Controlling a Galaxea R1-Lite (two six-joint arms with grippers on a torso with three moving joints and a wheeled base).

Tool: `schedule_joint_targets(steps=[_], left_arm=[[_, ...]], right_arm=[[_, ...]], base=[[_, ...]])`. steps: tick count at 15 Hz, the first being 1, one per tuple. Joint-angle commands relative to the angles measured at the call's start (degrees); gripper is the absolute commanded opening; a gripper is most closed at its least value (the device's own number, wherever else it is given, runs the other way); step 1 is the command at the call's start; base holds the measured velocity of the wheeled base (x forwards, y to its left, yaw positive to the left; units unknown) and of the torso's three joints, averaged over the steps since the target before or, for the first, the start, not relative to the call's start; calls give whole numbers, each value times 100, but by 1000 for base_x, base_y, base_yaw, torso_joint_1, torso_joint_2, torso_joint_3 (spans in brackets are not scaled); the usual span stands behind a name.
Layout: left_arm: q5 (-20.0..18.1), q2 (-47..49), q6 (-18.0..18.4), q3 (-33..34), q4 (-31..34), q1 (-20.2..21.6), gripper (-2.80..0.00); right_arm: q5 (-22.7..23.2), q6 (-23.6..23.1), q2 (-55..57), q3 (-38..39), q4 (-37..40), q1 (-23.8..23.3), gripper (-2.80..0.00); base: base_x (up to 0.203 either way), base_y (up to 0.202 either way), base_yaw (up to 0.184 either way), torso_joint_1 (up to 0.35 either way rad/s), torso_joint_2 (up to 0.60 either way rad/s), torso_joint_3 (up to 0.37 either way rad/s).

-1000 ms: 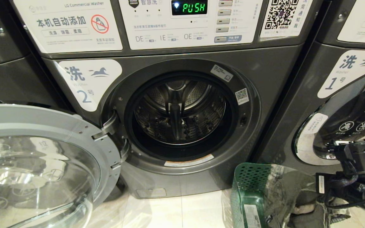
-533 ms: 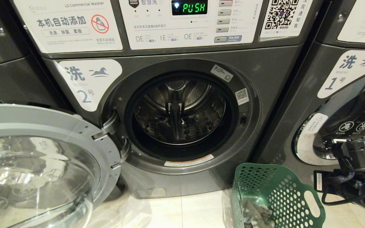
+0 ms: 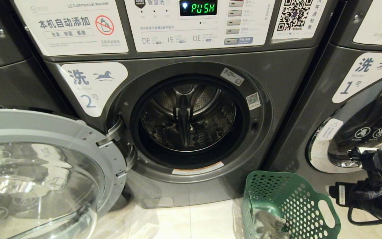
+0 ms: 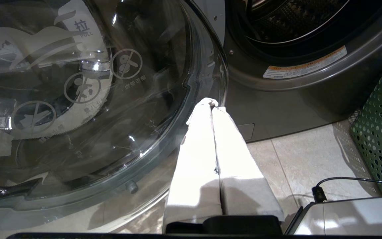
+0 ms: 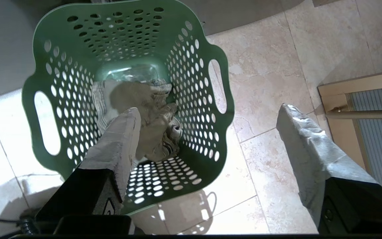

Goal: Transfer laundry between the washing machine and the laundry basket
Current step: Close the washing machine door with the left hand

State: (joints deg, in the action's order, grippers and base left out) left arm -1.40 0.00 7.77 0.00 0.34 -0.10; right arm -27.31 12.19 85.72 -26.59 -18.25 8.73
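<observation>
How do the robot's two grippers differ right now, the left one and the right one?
The left gripper is shut, its fingers pressed together, while the right gripper is spread wide open. The left gripper points toward the open washer door and floor; the right gripper hangs above the green laundry basket, where a cloth lies. Both are empty and have pale padded fingers.

Basket ran off head view's lower edge; cloth inside only partly seen. Right arm cut by right edge, fingers unseen there. Door cropped left and below.
</observation>
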Motion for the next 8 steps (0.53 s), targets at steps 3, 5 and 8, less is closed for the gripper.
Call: schedule_joint_targets(steps=[3, 5, 8], left_arm=[[0, 0, 5, 0, 1, 1, -280], [0, 0, 2, 0, 1, 1, -280], [17, 0, -73, 0, 1, 1, -280]], right_arm=[[120, -124, -489, 270, -12, 6, 0], [120, -169, -676, 353, -12, 22, 0], [143, -363, -967, 544, -12, 29, 0]], base=[[0, 0, 0, 0, 0, 0], [0, 0, 0, 0, 0, 0], [0, 0, 0, 0, 0, 0]])
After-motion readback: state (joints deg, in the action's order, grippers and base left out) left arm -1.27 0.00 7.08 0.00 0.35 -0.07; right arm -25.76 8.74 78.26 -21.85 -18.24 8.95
